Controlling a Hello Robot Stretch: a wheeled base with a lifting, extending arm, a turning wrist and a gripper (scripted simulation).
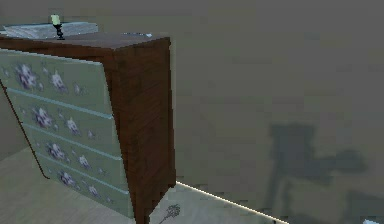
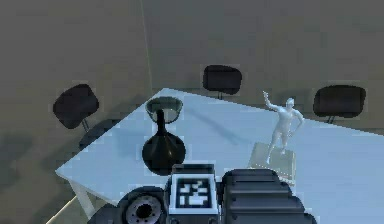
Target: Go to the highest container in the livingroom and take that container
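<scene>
Closest to us in the arm side view, the tool's (image 2: 143,207) dark body sits at the bottom edge beside a white marker square (image 2: 195,192) (its far end is lost to us, so we can't tell its state or whether it's got anything). Just past it the dark vase (image 2: 163,148) with the narrow neck stands upright on the pale blue surface (image 2: 215,135), near the corner. Further along there's a white statue (image 2: 280,135), then three dark chairs (image 2: 222,78) round the far edges. In the forward view we've got a brown dresser (image 1: 145,110) with flowery drawers, plain wall (image 1: 270,70) behind.
</scene>
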